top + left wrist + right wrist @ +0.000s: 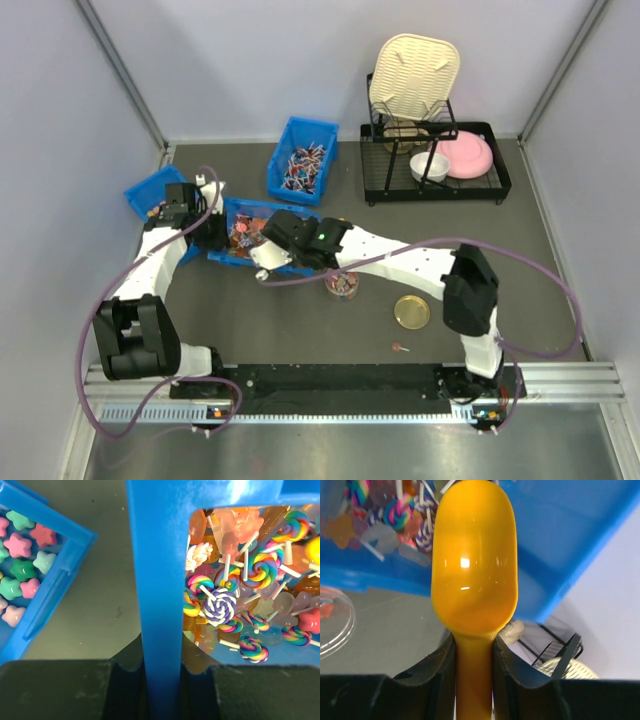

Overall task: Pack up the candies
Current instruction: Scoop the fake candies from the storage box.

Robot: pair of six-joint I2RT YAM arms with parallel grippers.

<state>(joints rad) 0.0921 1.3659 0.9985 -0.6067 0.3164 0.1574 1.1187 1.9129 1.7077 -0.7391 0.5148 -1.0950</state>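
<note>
At the left-centre of the table, the candies (240, 595) lie heaped in a blue bin (160, 555): small swirl lollipops and translucent sweets in mixed colours. The left gripper (162, 680) is clamped shut across the bin's wall, one finger inside and one outside. This grip most likely serves to brace the bin so it cannot slide when pushed.

The right gripper (474, 675) is partly closed around the handle of a yellow scoop (475, 565). Its fingers press both sides of the narrow neck just below the bowl. The bowl's tip points into the bin, over the candies. Holding the handle this low probably gives firm control of the scoop's angle.

A jar (343, 285) stands just beside the right arm and already holds some candies. Its gold lid (411, 312) lies apart on the table, so the mouth is open for filling.

Limits of view:
- Only the scoop's hollow inside shows, and it is empty.
- The overhead view hides the scoop under the right wrist.
- A clear round object (332, 622) is cut off at the right wrist view's left edge and cannot be identified.
- A neighbouring bin (65, 565) of star-shaped sweets (20, 545) is only partly in frame.
</note>
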